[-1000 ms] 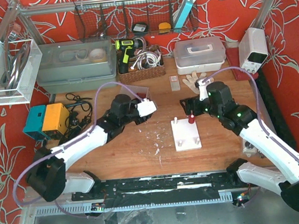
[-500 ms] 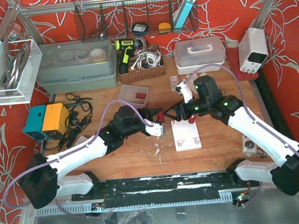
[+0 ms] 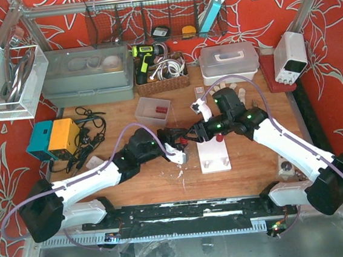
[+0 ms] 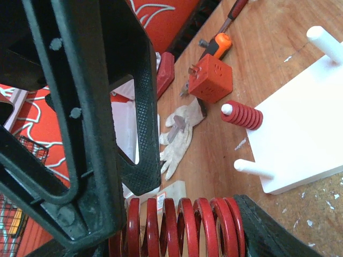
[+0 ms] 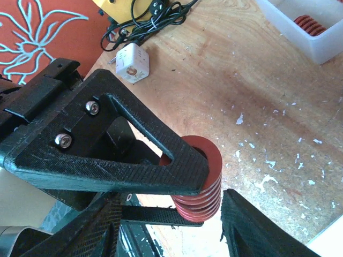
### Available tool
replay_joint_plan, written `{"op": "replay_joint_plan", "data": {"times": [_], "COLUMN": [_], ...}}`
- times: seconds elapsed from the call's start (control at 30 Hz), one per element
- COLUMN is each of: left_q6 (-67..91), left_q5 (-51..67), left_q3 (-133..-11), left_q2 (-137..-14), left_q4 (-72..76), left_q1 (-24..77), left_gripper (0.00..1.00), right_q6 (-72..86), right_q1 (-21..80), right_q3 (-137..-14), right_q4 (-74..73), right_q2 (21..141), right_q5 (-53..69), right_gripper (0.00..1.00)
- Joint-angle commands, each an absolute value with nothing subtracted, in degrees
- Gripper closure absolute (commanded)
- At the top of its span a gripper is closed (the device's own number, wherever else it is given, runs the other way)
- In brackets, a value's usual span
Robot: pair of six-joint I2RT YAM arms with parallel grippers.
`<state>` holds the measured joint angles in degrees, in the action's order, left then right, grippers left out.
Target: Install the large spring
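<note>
The large red spring (image 3: 183, 140) hangs above the table just left of the white peg base (image 3: 213, 156). My left gripper (image 3: 180, 144) is shut on it end to end; in the left wrist view the coils (image 4: 182, 225) fill the gap between my fingers. My right gripper (image 3: 193, 136) stands open astride the same spring (image 5: 202, 187), its fingers (image 5: 252, 227) on either side with small gaps. A smaller red spring (image 4: 242, 114) sits on one peg of the base (image 4: 305, 134).
A clear bin (image 3: 153, 110) with one more red spring stands behind. A white glove (image 4: 179, 134) and an orange cube (image 4: 210, 79) lie beyond the base. A white plug adapter (image 5: 130, 63), cables and a yellow-teal box (image 3: 54, 138) are at the left.
My left arm carried the large spring from near the bin toward the peg base. The right gripper swung left to meet it and narrowed its jaws around the spring.
</note>
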<state>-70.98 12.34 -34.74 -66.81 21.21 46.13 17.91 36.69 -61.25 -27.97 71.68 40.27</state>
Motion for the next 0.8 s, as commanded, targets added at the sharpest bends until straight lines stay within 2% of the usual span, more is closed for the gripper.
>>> {"op": "replay_joint_plan", "data": {"times": [0.0, 0.23, 0.47, 0.63, 0.77], "left_q6": [-73.0, -70.5, -69.3, -68.5, -68.1], "left_q5": [15.3, 15.8, 14.2, 16.0, 17.9], "left_q3": [-34.6, -33.9, -33.8, -34.2, -33.7], "left_q2": [-64.5, -64.0, -64.9, -64.8, -64.8], "left_q4": [27.9, 30.0, 31.5, 30.9, 31.1], "left_q1": [47.6, 47.5, 47.4, 46.6, 46.6], "left_gripper": [1.00, 1.00, 1.00, 1.00, 1.00], "right_q6": [18.5, 15.8, 14.9, 12.4, 15.2], "right_q1": [36.9, 37.1, 37.3, 37.4, 37.5], "right_q3": [-63.4, -60.5, -57.8, -57.6, -57.4], "right_q4": [-25.4, -21.5, -19.4, -21.6, -18.0], "right_q2": [73.4, 74.7, 73.2, 72.5, 73.1], "right_q5": [40.2, 41.0, 43.3, 41.9, 41.1], "right_gripper": [0.46, 0.39, 0.52, 0.48, 0.48]}}
